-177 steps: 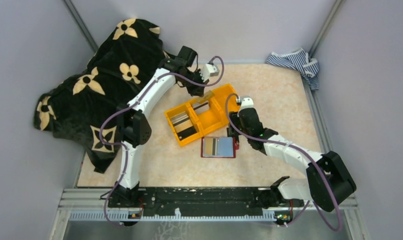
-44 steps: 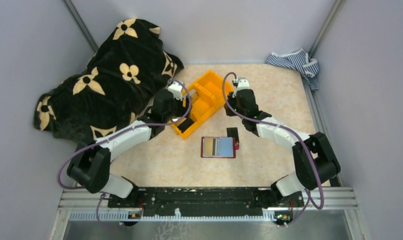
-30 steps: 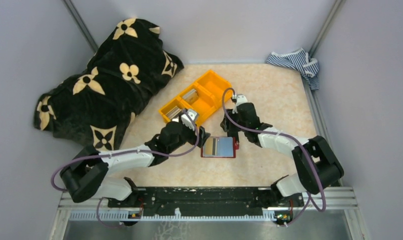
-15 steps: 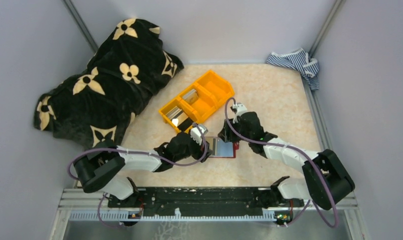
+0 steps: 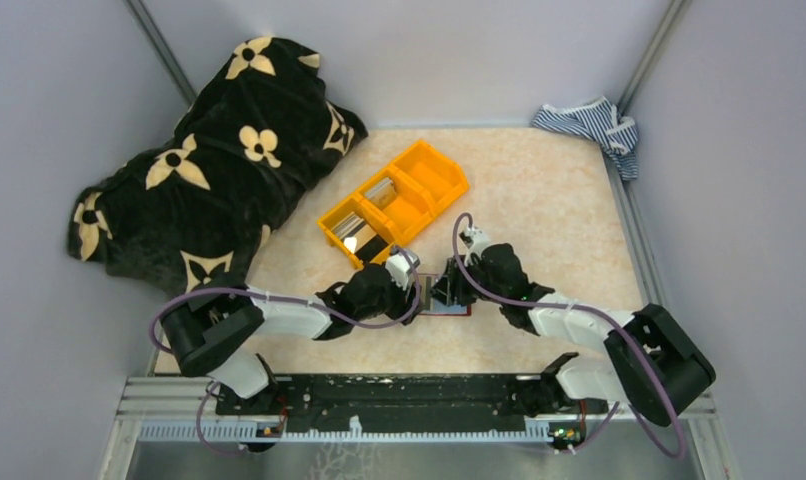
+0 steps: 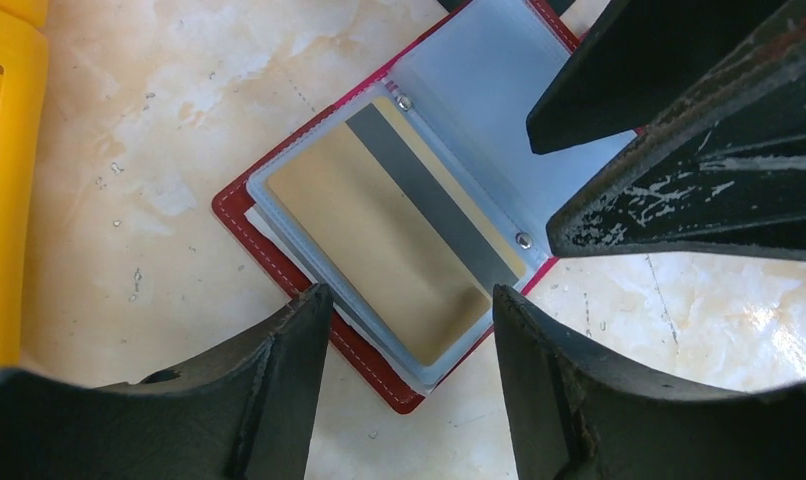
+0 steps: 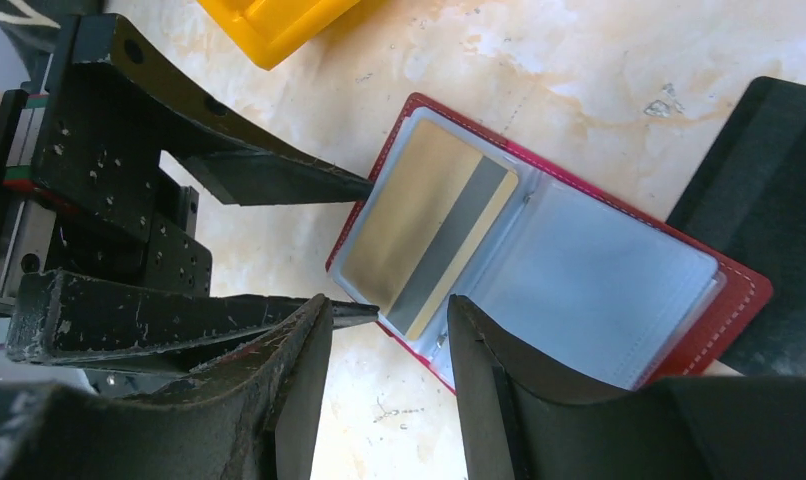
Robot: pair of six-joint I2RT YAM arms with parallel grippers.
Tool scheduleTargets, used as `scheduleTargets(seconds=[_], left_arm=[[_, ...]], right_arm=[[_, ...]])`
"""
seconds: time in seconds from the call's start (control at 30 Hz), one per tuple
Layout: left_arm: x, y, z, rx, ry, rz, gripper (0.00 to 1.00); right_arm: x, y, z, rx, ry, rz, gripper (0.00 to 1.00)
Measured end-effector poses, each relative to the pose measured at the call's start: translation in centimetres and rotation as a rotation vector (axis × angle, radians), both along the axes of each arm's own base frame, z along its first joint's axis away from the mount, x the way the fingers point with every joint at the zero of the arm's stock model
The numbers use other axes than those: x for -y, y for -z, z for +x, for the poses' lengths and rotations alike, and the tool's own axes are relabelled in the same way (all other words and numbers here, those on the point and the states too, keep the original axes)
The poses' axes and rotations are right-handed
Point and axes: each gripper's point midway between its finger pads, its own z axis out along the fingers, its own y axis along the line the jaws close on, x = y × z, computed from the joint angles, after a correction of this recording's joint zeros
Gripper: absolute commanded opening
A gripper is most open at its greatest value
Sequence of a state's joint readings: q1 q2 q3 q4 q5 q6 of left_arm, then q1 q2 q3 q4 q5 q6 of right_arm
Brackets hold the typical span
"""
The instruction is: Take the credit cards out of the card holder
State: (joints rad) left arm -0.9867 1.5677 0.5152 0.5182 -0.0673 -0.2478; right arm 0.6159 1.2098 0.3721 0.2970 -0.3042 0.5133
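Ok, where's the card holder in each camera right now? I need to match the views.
Top external: card holder just below centre, mostly covered, only its near red edge and parts of its blue inside and striped card showing.
Left wrist: card holder centre to upper right, lying open on a diagonal.
Right wrist: card holder centre to right, lying open.
Shared landmark: orange bin, up-left of it in top external, left edge in left wrist, top edge in right wrist.
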Motion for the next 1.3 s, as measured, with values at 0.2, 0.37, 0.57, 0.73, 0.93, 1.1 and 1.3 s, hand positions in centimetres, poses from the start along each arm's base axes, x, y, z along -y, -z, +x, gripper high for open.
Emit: scheduleTargets(seconds=[0.2, 0.37, 0.57, 0.73, 0.93, 1.1, 1.3], left_arm=[[-0.5, 0.1, 0.4, 0.005, -0.033, 0.015, 0.67], [-1.5, 0.1, 0.6, 0.008, -0.067, 0.05, 0.68], [-2.2, -0.2, 0.5, 0.007, -0.081, 0.068, 0.69], [-2.4, -1.4, 0.5, 0.021, -0.088, 0.054, 0.71], [-2.4, -2.3, 0.6, 0.034, -0.093, 0.037, 0.71], [-2.4, -1.3, 0.6, 0.022, -0.093, 0.057, 0.71], [-2.2, 0.5, 0.6, -0.005, -0.092, 0.085, 0.71]], right_arm=[[-0.7, 1.1, 0.0, -0.026, -0.013, 0.002, 0.47], [-1.1, 2.5, 0.1, -0.067, -0.013, 0.007, 0.46], [-1.4, 3.0, 0.2, -0.078, -0.006, 0.027, 0.44], [-0.5, 3.4, 0.5, -0.094, 0.039, 0.045, 0.37], [3.2, 3.5, 2.9, -0.124, 0.185, 0.07, 0.36], [4.2, 3.4, 3.1, -0.131, 0.212, 0.06, 0.36], [3.9, 3.4, 2.6, -0.148, 0.182, 0.071, 0.39]])
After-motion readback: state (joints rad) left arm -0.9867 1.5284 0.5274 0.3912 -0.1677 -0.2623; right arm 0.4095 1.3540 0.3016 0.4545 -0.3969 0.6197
